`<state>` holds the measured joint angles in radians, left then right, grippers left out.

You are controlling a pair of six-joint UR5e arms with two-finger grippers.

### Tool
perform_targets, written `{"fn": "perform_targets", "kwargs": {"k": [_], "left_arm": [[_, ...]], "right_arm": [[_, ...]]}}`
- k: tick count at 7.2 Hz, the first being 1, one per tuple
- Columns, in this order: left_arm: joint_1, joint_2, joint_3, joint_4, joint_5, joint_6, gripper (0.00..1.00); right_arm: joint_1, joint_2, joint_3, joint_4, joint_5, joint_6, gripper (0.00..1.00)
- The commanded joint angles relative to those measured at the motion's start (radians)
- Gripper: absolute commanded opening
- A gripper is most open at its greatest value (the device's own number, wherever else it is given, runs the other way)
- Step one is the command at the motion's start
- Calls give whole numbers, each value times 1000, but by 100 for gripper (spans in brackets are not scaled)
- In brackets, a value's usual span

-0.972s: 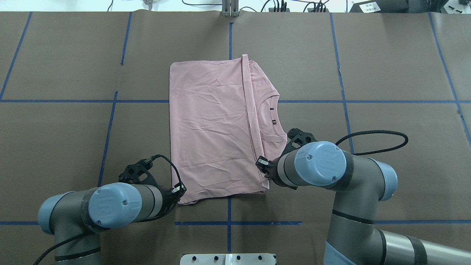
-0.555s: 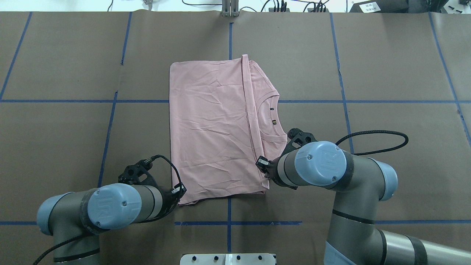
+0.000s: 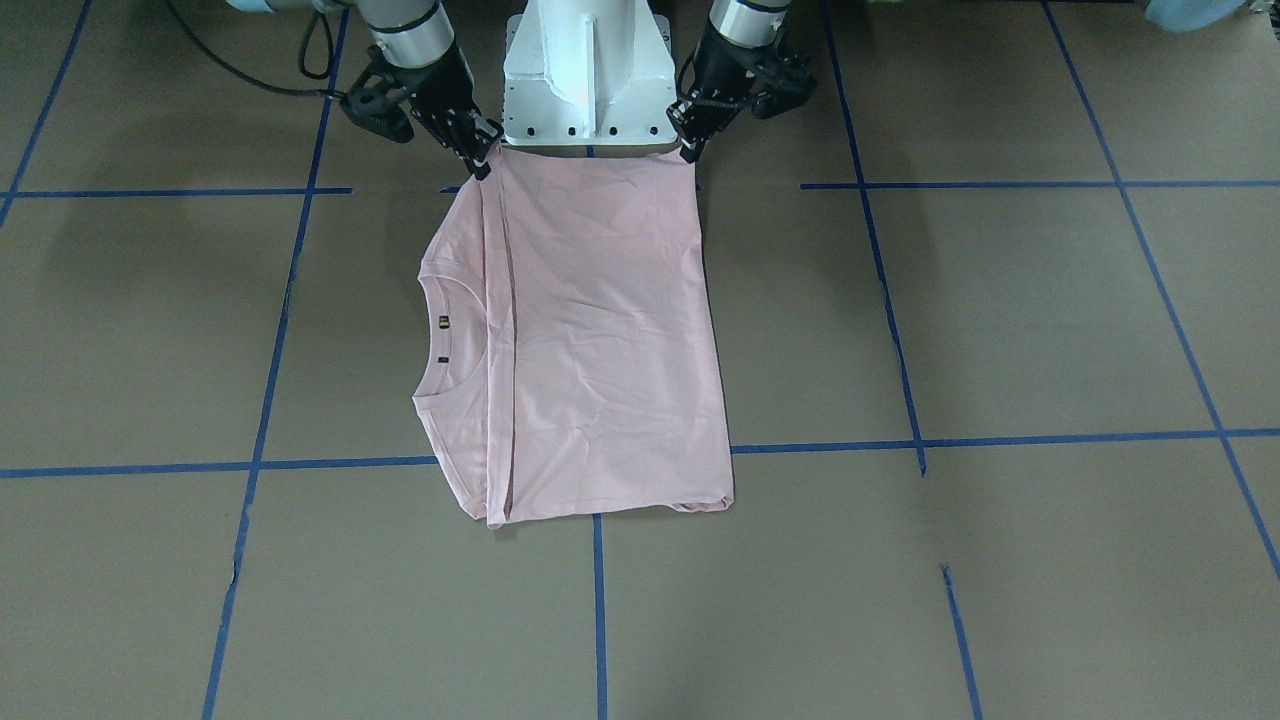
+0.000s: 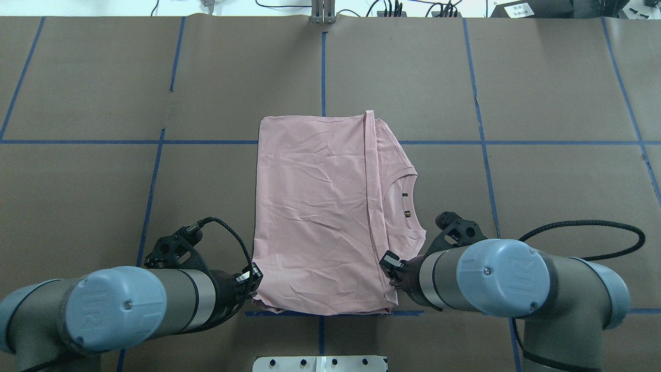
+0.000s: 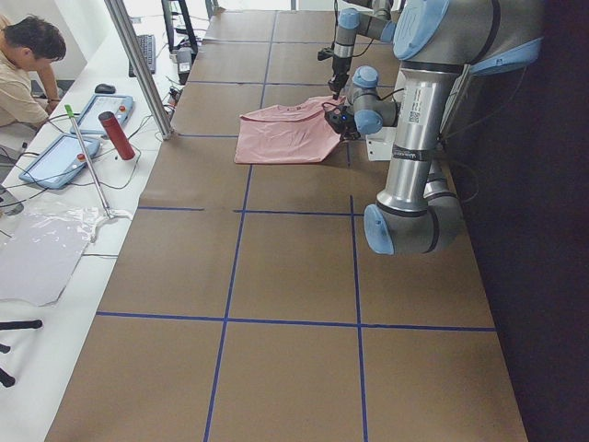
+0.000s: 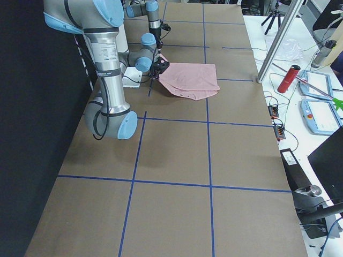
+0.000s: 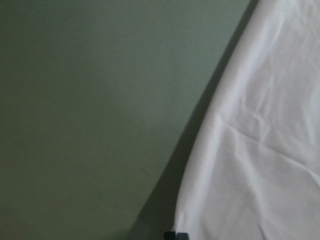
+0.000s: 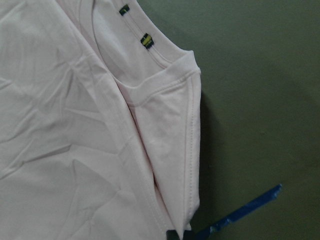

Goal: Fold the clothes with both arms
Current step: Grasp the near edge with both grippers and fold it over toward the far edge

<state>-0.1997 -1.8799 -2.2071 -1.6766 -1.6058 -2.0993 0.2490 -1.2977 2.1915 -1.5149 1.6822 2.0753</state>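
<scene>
The pale pink T-shirt (image 4: 320,217) lies folded lengthwise on the brown table, print hidden, with its ribbed collar (image 4: 408,206) facing the right arm's side. My left gripper (image 4: 253,284) is shut on the shirt's near left corner. My right gripper (image 4: 391,274) is shut on the near right corner, by the folded sleeve edge. In the front-facing view the T-shirt's (image 3: 600,330) near edge is stretched taut between the right gripper (image 3: 482,160) and the left gripper (image 3: 688,150). The right wrist view shows the collar (image 8: 145,65) and its small tags.
The white pedestal base (image 3: 585,70) stands just behind the held edge. Blue tape lines (image 4: 323,67) grid the table. Along the far side sit a metal post (image 5: 138,64), a red bottle (image 5: 115,133), tablets and a seated person (image 5: 28,64).
Both arms have drawn back toward the base, dragging the shirt toward the robot and slightly to the right. The left gripper has closed; the right corner grip is unchanged.
</scene>
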Motion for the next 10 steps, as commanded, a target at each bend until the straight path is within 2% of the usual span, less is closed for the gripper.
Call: {"fn": "perform_targets", "kwargs": {"k": [1,2,3,4,5,7,8,10], "left_arm": [[-7,-36,-72,46,-9,-7,0],[-74,-72,-68,44,-11,-1,0],[-119,-88,-45,44,-11,11,0],[-148,-106,21,34,-5,18,0],[-191,-164,103,34,-3,78,0],[-262,-205,212,-12,0,140,0],[-277,-224,275,-52,3,146,0],[-302,-283,424,-144,52,157,0]], "right_arm": [[47,17,44,-95,-4,16,0],[112,49,27,-99,2,5,0],[192,129,-39,-100,26,-48,0],[264,188,-143,-93,75,-85,0],[321,239,-226,-88,80,-133,0],[377,314,-359,-87,82,-178,0],[381,322,-392,-85,82,-191,0],[411,372,-519,23,86,-192,0]]}}
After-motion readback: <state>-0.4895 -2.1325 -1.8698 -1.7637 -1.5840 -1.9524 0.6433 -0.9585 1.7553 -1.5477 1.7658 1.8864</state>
